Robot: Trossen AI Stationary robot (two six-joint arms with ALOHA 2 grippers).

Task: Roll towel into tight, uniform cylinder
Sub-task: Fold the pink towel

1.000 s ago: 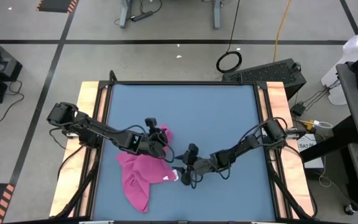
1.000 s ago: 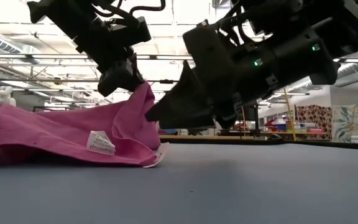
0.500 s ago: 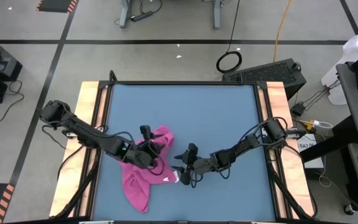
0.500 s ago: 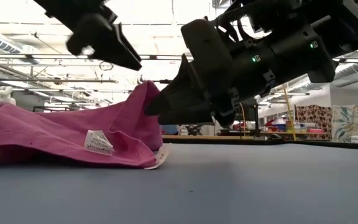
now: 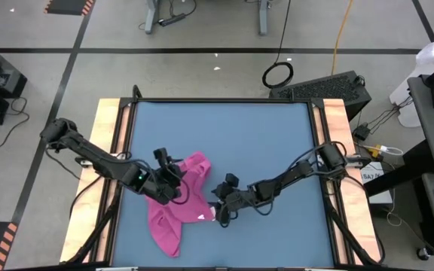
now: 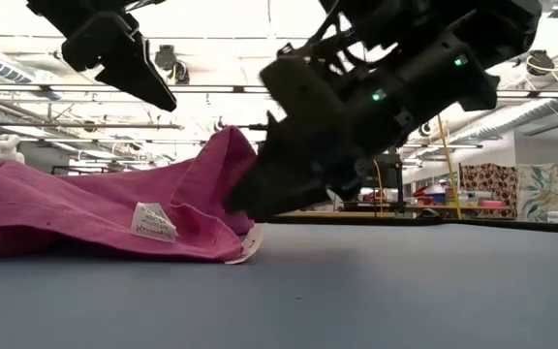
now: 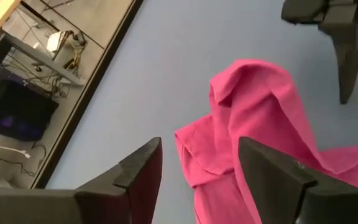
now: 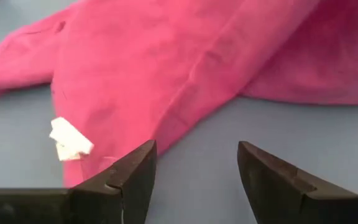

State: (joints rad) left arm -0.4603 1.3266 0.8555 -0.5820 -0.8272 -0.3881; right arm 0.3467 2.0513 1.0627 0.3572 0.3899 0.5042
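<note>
1. The towel [image 5: 178,203] is seen lying crumpled and unrolled on the blue table [image 5: 262,143], toward its near-left part; a peak of cloth is raised at its far end, and a small white tag [image 6: 155,222] is shown on its near side.
2. The left gripper [image 5: 173,185] is held above the towel's left part; its fingers [image 7: 135,177] are spread, with nothing gripped.
3. The right gripper [image 5: 218,211] is lowered just beside the towel's right edge; its fingers [image 8: 132,174] are spread apart, and nothing is pinched.
</note>
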